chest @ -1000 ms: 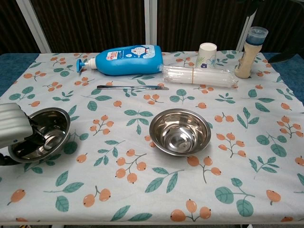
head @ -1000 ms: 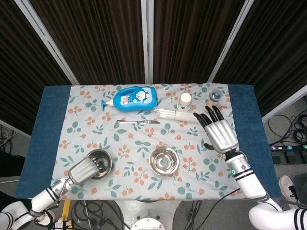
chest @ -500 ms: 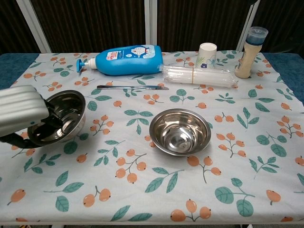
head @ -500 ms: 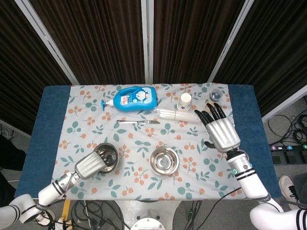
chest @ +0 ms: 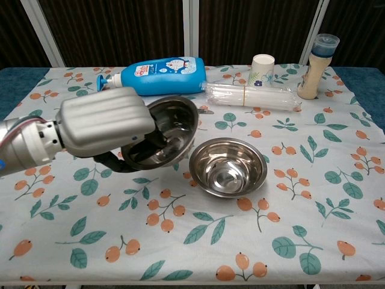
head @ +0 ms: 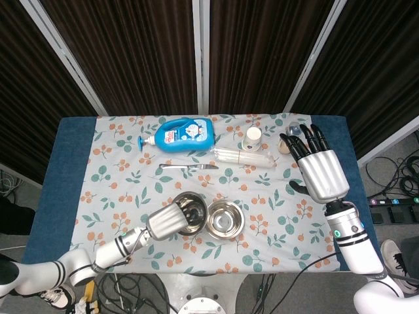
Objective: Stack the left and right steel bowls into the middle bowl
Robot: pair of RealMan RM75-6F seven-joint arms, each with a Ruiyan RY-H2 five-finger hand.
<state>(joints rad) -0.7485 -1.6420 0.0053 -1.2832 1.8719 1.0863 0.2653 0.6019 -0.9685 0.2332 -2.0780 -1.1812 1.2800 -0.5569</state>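
Carrying the left bowl [chest: 163,137] across the counter [head: 72,163], the left hand [chest: 102,128] is now arriving just beside the middle bowl [chest: 228,167]. A second ago that bowl was sitting near the counter's front left corner with the hand closed on its rim; half a second ago it was lifted and tilting partway along the front edge. Now it is hanging tipped, its mouth facing up and toward the left, its rim almost over the middle bowl's left edge. The fingers are gripping the near rim, curled under and inside it, though the chest view is hiding exactly how they are lying.

The middle bowl is staying put near the middle of the front edge, empty and upright. I am not seeing a third steel bowl anywhere in either view, so the right-hand one is either hidden or not on the cloth.

The right hand [head: 319,169] is hovering over the right edge, fingers spread and holding nothing; it has risen a little, near the cup [head: 253,137] and shaker [chest: 317,59].

What this is meaning for the task, to my eye: the first stack is nearly there. The bowl is needing to level out and travel a touch further right before being let go, or it may clip the rim and skid.
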